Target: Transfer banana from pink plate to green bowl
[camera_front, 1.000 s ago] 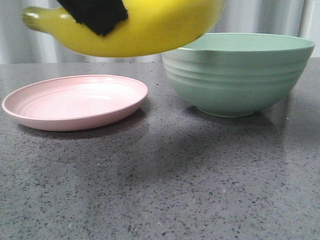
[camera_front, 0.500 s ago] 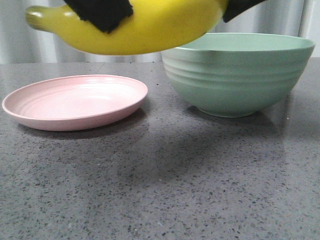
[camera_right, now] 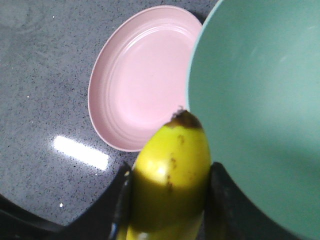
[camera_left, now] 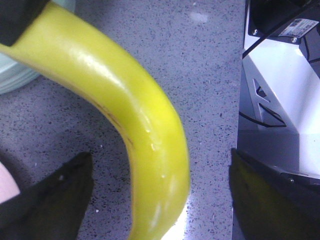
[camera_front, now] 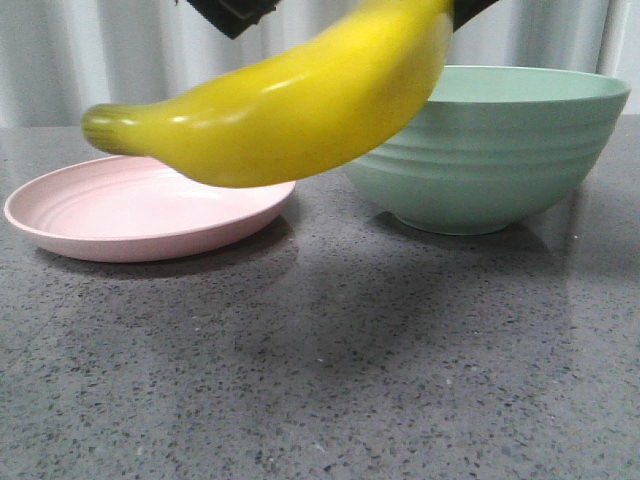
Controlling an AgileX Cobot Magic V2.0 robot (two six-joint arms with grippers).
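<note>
The plate (camera_front: 150,205) lies bare just beside the bowl (camera_front: 490,150), and the banana (camera_front: 290,105) hangs in the air, slanting down away from the bowl so that its stem end dips over the plate. The left gripper (camera_left: 160,200) is spread wide, its fingers standing off either side of the banana without touching it. The right gripper (camera_right: 167,200) pinches the banana near its dark tip, which reaches just past the bowl's near rim.

The risk I see is that one-ended hold: the long free part could swing or slip out of the pads, or let the fruit pivot and drop on the table beside the bowl. Carried low, the drooping end could also knock the bowl's rim. From the front I think the left fingers are clear, though the top edge cuts them off. Nothing else stands near the bowl.
</note>
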